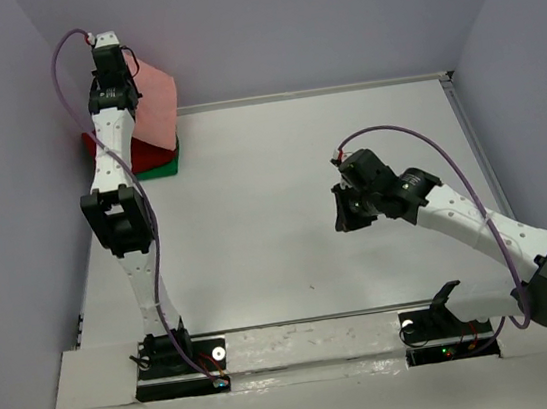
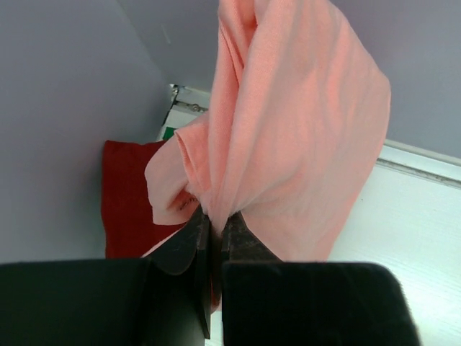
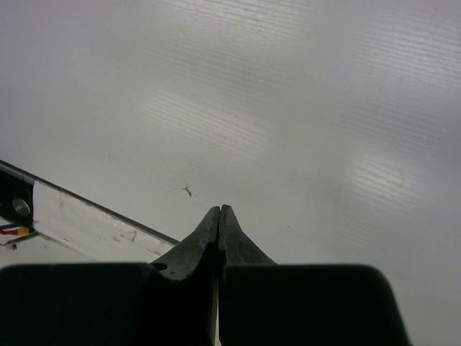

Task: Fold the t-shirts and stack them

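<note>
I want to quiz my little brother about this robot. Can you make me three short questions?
1. True or false: the left tool is shut on the salmon-pink t-shirt.
2. Which shirt lies on the green t-shirt? A) dark red t-shirt B) blue t-shirt C) yellow t-shirt
3. Fill in: the right tool, shut above the table, holds ____.
Key: 1 true; 2 A; 3 nothing.
</note>
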Controlling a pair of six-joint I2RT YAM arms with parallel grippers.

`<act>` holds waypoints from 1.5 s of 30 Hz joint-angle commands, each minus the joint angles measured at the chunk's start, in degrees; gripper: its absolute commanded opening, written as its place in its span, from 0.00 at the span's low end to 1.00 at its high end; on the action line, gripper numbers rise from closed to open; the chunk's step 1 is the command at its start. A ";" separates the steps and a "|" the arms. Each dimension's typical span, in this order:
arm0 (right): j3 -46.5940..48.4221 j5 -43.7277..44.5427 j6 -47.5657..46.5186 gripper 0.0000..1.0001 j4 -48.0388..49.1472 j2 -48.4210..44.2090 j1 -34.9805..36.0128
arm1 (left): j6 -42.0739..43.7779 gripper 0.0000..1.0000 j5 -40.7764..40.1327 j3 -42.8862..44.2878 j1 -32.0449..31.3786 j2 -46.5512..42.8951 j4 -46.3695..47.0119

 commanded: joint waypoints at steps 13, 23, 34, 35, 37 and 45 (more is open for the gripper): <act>3.06 2.30 0.84 0.00 -4.66 -2.82 0.51 | 0.63 0.00 -2.76 8.16 4.83 8.80 -0.27; 6.40 2.57 1.10 0.00 -8.35 -0.71 0.51 | -0.25 0.00 -1.45 8.17 8.17 11.54 0.08; 10.88 0.99 0.14 0.00 -8.79 4.39 0.51 | -1.48 0.00 -1.00 9.30 10.54 12.76 1.31; 10.89 0.98 0.22 0.00 -8.88 4.56 0.51 | -1.48 0.00 -0.74 9.92 10.72 13.20 1.22; 11.41 1.16 0.13 0.00 -9.06 5.09 0.51 | -1.57 0.00 -0.56 10.63 11.16 13.91 1.30; 13.96 1.33 0.75 0.00 -10.90 6.59 0.51 | -2.97 0.00 0.13 10.98 12.74 16.89 2.27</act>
